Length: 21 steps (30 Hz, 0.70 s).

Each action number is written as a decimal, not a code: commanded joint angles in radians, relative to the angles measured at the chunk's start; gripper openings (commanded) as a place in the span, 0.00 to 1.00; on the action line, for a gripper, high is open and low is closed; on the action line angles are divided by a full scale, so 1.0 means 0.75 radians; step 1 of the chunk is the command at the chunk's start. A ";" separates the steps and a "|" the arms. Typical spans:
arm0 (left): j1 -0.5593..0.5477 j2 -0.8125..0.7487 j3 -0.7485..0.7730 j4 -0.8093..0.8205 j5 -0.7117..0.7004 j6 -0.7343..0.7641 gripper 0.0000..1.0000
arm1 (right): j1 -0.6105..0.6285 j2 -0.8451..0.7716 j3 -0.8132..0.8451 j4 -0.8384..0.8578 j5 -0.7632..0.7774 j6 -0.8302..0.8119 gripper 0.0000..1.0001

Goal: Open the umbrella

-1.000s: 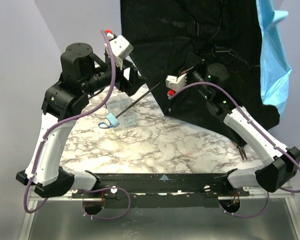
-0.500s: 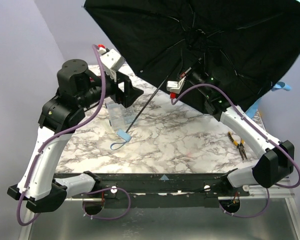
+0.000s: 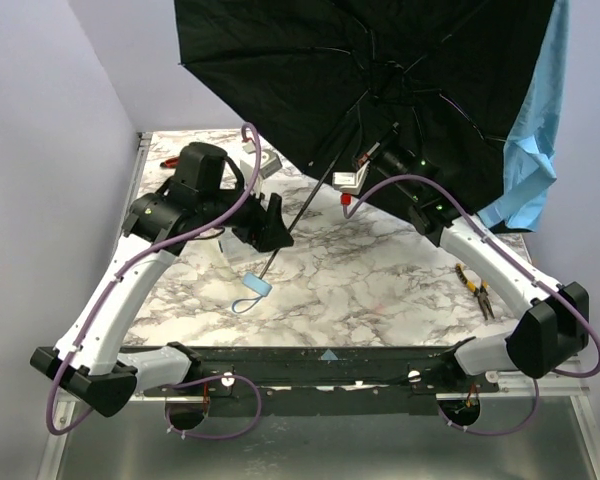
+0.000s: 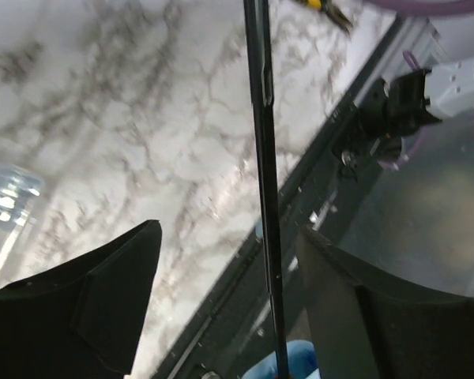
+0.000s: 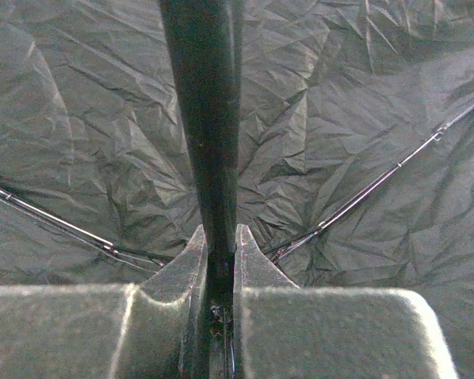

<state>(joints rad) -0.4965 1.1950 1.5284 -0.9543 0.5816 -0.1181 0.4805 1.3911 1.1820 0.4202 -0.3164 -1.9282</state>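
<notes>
Because the right hand (image 5: pixel 220 237) pinched the shaft (image 5: pixel 205 118) to prop the umbrella (image 3: pixel 400 80), its canopy (image 5: pixel 340 95) stood open just beyond it, while the left hand (image 4: pixel 229 229), fingers spread, straddled the shaft nearer the handle (image 3: pixel 258 285).

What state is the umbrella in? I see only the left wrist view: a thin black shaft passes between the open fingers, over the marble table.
Observer: The umbrella is open; the top view shows its black underside spread above the far side of the table.
Operator: Does the other hand hold it?
Observer: Yes. In the right wrist view the right hand is shut on the shaft, with the canopy's ribs behind it.
</notes>
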 commanded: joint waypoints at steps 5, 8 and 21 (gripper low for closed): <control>-0.006 0.024 -0.118 -0.210 0.174 0.088 0.56 | -0.003 -0.076 -0.027 0.127 0.078 -0.049 0.00; -0.011 0.013 -0.153 -0.274 0.125 0.148 0.43 | -0.004 -0.065 -0.018 0.123 0.119 -0.046 0.00; -0.041 -0.117 -0.337 -0.441 0.039 0.313 0.16 | -0.221 0.067 0.043 0.231 0.110 -0.061 0.05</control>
<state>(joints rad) -0.5110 1.1587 1.3159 -1.1069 0.6540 0.0509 0.4347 1.4220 1.1641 0.4236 -0.3183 -1.9785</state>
